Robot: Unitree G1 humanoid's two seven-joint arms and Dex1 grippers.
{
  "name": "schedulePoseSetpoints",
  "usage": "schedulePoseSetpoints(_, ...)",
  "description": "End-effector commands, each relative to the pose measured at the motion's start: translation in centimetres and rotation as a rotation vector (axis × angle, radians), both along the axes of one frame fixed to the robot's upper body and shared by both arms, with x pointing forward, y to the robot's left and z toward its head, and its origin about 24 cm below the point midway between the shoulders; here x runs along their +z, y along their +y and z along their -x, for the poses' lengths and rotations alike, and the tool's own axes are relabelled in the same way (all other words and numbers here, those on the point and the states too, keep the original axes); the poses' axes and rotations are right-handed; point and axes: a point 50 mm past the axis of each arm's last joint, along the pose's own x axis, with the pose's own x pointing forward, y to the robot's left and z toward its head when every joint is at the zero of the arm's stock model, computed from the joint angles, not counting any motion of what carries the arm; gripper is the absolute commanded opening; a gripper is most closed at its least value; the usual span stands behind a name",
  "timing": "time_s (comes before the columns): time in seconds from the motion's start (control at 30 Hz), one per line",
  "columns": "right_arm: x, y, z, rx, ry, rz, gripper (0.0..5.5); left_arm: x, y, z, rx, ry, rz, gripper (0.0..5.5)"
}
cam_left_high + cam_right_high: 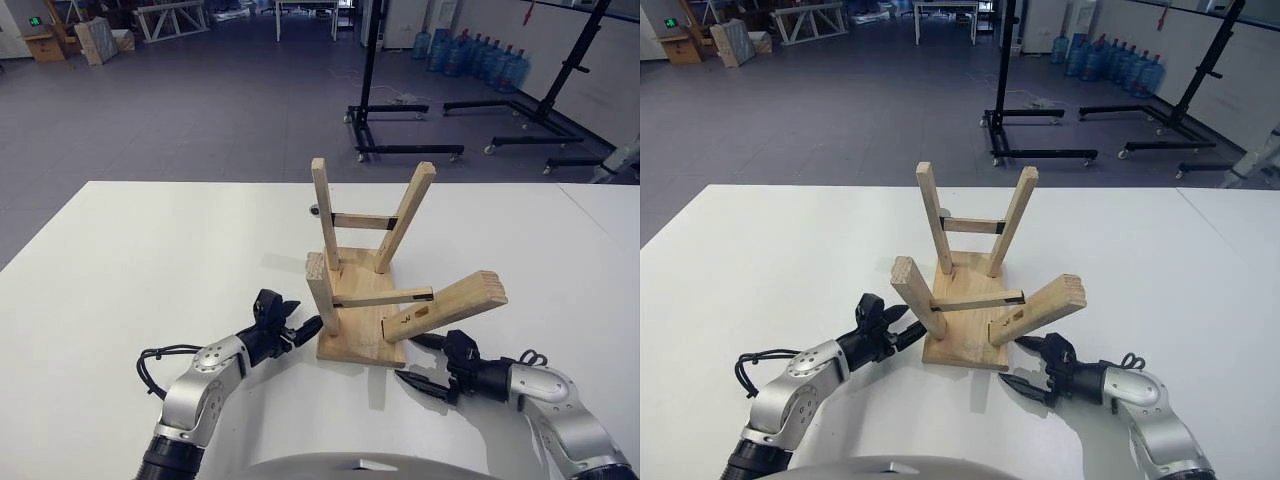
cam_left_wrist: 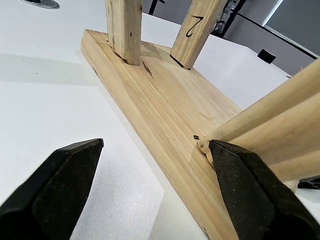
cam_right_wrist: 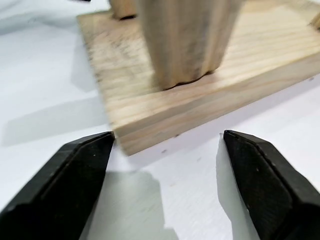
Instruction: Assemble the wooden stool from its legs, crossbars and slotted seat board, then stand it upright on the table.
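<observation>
left eye view: upturned stool between spread left gripper and spread right gripper, just beside each

left forearm and right forearm wear rounded silver-grey shells with black wrist housings. fingers are matte black, tapered wedges. a thin black cable loops beside the left elbow.

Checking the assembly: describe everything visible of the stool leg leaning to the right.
The leaning leg is pale wood with a dark slot in its side. Its base meets the near right corner of the seat board; its free end tilts far out rightward. The near crossbar ends just above it, seemingly outside the slot. The open right hand is close by, not touching.
</observation>
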Motion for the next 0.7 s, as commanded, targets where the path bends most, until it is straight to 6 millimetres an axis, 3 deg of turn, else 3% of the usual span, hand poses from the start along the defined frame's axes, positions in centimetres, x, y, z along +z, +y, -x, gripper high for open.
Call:
schedulePoseSetpoints(0.03,-8.6,-1.8,2.8,-0.156,0.246,0.169,4.02,0.4,-0.1,0.2,-0.014,-0.002,0.006,3.89)
schedulePoseSetpoints(0.33,-8.4,-3.4,1.2,-0.189,0.172,0.176,4.02,0.2,-0.1,0.3,0.002,0.001,0.011,3.89)
schedulePoseSetpoints(0.5,-6.7,-4.6,0.6,-0.166,0.072,0.123,4.02,0.0,0.0,0.2,0.009,0.005,0.008,3.89)
schedulePoseSetpoints(0.7,-3.6,-4.5,-0.5,-0.155,-0.07,-0.026,4.02,-0.1,0.1,0.2,0.025,0.006,0.005,3.89)
